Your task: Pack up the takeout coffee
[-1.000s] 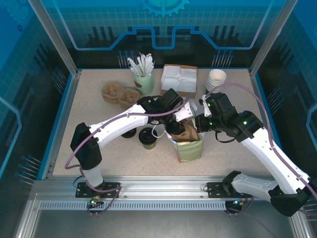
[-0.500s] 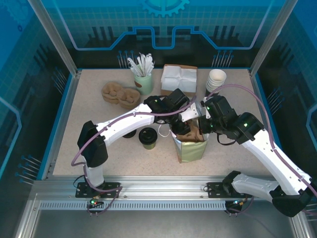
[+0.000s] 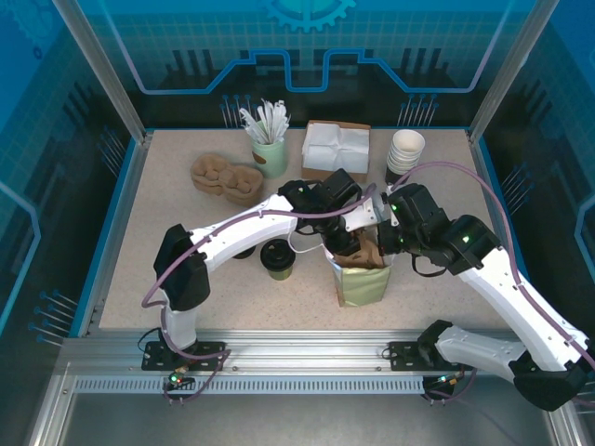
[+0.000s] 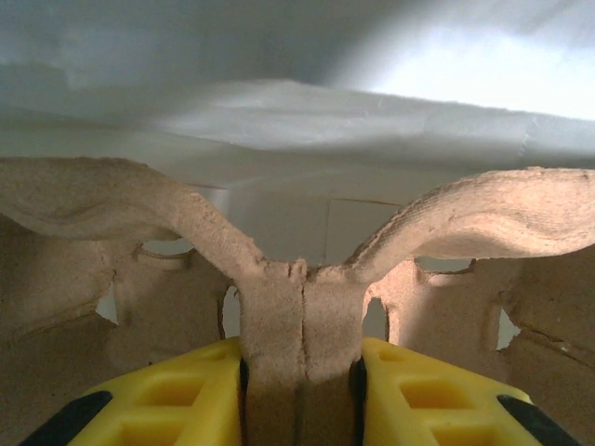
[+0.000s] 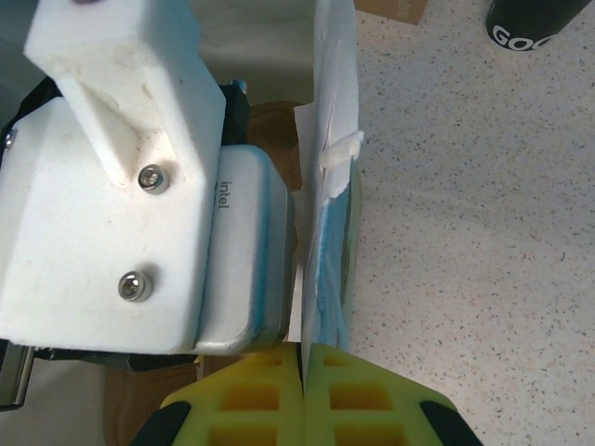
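The takeout coffee (image 3: 277, 257), a small olive-brown cup with a black lid, stands on the table left of the green paper bag (image 3: 361, 283). My left gripper (image 3: 342, 243) reaches into the bag's open top. In the left wrist view my left gripper (image 4: 299, 367) is shut on the middle rib of a brown pulp cup carrier (image 4: 279, 307), with the bag's white inner wall (image 4: 297, 111) behind it. My right gripper (image 3: 383, 249) is at the bag's right rim. The right wrist view shows my right gripper (image 5: 304, 358) shut on the bag's white edge (image 5: 335, 139).
At the back stand a green cup of white stirrers (image 3: 270, 139), a pile of napkins (image 3: 337, 147) and a stack of cups (image 3: 405, 150). A second pulp carrier (image 3: 226, 174) lies back left. A loose black lid (image 3: 244, 249) peeks from under the left arm.
My left arm has shifted slightly right, still holding the pulp carrier in the bag's mouth. The right gripper has kept its hold on the bag's edge and shifted slightly right.
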